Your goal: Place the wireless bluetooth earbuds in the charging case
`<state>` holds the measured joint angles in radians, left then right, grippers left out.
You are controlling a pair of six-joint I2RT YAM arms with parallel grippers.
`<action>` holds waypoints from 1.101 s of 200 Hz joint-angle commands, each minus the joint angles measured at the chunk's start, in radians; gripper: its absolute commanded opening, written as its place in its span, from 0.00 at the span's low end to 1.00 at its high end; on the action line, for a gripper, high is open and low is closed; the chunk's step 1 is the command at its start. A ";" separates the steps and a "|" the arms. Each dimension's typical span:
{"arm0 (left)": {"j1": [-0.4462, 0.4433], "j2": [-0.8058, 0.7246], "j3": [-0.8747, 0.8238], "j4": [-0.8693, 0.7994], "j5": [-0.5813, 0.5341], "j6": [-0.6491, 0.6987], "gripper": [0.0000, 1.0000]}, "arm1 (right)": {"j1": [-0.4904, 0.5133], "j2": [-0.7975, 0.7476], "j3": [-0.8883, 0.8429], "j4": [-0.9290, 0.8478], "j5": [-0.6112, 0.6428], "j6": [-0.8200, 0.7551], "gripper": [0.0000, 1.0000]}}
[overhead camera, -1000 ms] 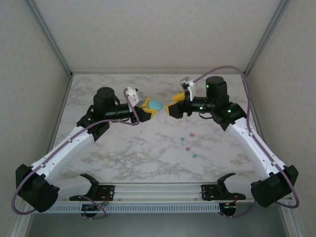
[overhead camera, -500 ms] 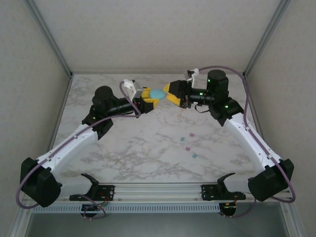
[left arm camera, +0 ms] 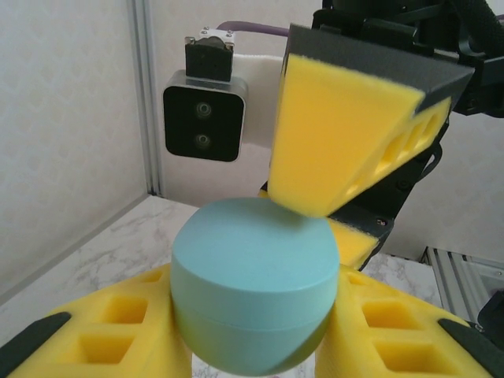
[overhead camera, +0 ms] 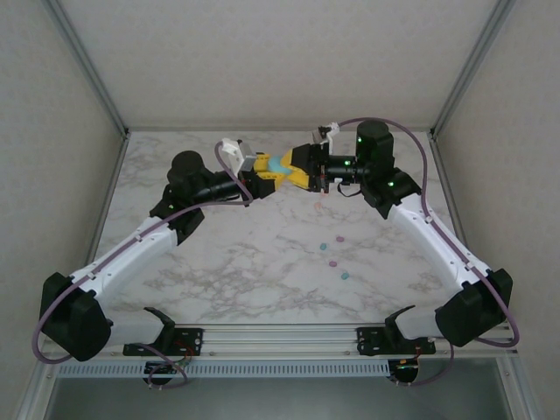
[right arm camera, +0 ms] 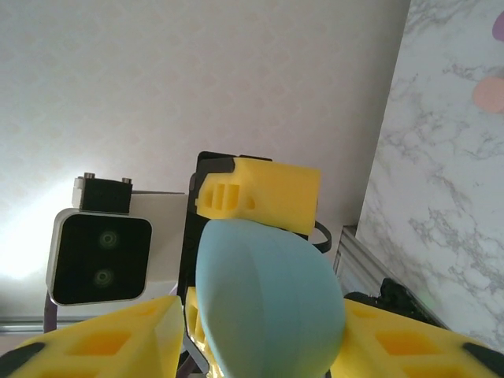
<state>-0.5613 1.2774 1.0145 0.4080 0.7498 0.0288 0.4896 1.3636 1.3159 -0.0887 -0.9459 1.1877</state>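
Note:
The charging case (overhead camera: 278, 164) is a round teal shell held in the air above the table's far middle. My left gripper (overhead camera: 265, 172) is shut on it, and in the left wrist view its yellow pads press both sides of the case (left arm camera: 252, 291). My right gripper (overhead camera: 297, 168) straddles the same case (right arm camera: 268, 299) from the other side. It stands open, with one pad (left arm camera: 339, 142) touching the top and a thin gap at the other. Flat dots lie on the marble: a peach one (overhead camera: 318, 206), teal ones (overhead camera: 339, 237) and magenta ones (overhead camera: 332, 262).
The marble table (overhead camera: 219, 262) is closed in by pale walls with metal corner posts (overhead camera: 92, 70). A rail with two clamps (overhead camera: 280, 337) runs along the near edge. Purple cables (overhead camera: 433, 175) loop off both arms. The dots lie to the inner side of the right forearm.
Both grippers rose and moved toward the back with the case. The right gripper slid in from beside the case until its fingers came around it.

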 commanded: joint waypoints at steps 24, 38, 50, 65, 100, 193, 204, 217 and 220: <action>-0.008 -0.006 0.044 0.008 0.030 0.011 0.21 | 0.000 0.007 -0.017 0.073 -0.028 0.046 0.34; -0.008 -0.010 0.042 0.008 0.033 0.013 0.21 | -0.001 0.001 -0.031 0.071 -0.005 0.050 0.34; -0.009 -0.010 0.042 0.008 0.038 0.013 0.21 | -0.003 -0.006 -0.049 0.089 0.015 0.068 0.38; -0.008 -0.012 0.048 -0.002 0.048 0.019 0.21 | -0.006 -0.011 -0.067 0.114 0.019 0.089 0.42; -0.008 -0.015 0.058 -0.032 0.060 0.036 0.20 | -0.010 -0.010 -0.074 0.127 0.022 0.108 0.43; -0.009 -0.017 0.075 -0.089 0.059 0.068 0.20 | -0.039 -0.011 -0.107 0.205 -0.003 0.170 0.36; -0.008 -0.015 0.076 -0.089 0.057 0.069 0.20 | -0.039 -0.011 -0.104 0.205 -0.020 0.171 0.38; -0.008 -0.012 0.078 -0.088 0.055 0.069 0.20 | -0.040 -0.014 -0.097 0.190 -0.034 0.159 0.44; -0.008 -0.012 0.078 -0.087 0.054 0.069 0.20 | -0.040 -0.014 -0.094 0.182 -0.037 0.153 0.45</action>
<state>-0.5613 1.2774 1.0504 0.2935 0.7795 0.0807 0.4557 1.3602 1.2205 0.0792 -0.9466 1.3361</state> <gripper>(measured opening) 0.370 0.398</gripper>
